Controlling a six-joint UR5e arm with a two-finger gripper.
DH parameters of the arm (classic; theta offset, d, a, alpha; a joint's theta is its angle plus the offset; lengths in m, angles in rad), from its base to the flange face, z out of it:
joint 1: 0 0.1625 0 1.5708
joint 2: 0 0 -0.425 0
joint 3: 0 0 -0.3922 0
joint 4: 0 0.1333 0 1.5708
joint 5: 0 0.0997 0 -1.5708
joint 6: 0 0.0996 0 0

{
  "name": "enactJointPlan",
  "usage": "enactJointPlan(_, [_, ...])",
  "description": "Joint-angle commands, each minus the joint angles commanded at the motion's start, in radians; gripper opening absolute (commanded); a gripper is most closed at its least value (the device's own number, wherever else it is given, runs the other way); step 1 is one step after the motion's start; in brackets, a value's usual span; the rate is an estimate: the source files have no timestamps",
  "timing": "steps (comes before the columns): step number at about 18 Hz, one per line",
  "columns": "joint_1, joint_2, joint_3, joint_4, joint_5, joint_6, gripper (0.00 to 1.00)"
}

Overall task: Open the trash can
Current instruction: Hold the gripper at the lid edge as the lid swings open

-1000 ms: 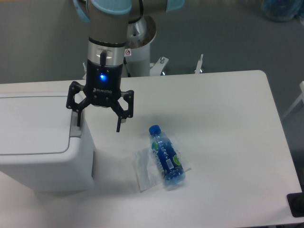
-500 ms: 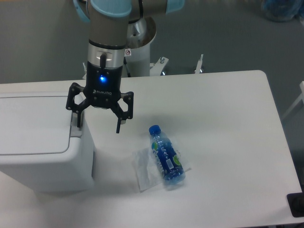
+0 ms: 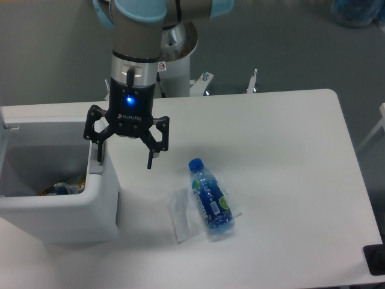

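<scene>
White surface [image 3: 289, 150] across most of the frame. Trash can [image 3: 66, 208] at lower left, lid now swung up out of the way, interior exposed with scraps of rubbish at the bottom; half a second ago, lid flat and closed. End effector [image 3: 125, 158] at upper centre-left, blue light lit, spread wide, gripping nothing; left finger [image 3: 100, 150] down on the can's right rim at the grey push strip, right finger hanging free beside the can. Same pose as earlier. Blue-capped water bottle [image 3: 210, 200] lying on crumpled clear plastic wrap [image 3: 182, 215], lower centre.
</scene>
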Motion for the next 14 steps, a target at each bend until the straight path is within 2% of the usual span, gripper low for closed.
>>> enactJointPlan(3, [0.083, 0.005, 0.052, -0.003, 0.006, 0.032, 1.00])
enactJointPlan(7, [0.225, -0.003, 0.043, -0.006, 0.053, 0.205, 1.00])
enactJointPlan(10, [0.314, -0.053, 0.040, -0.003, 0.193, 0.235, 1.00])
enactJointPlan(14, [0.393, -0.098, 0.039, -0.003, 0.212, 0.374, 1.00])
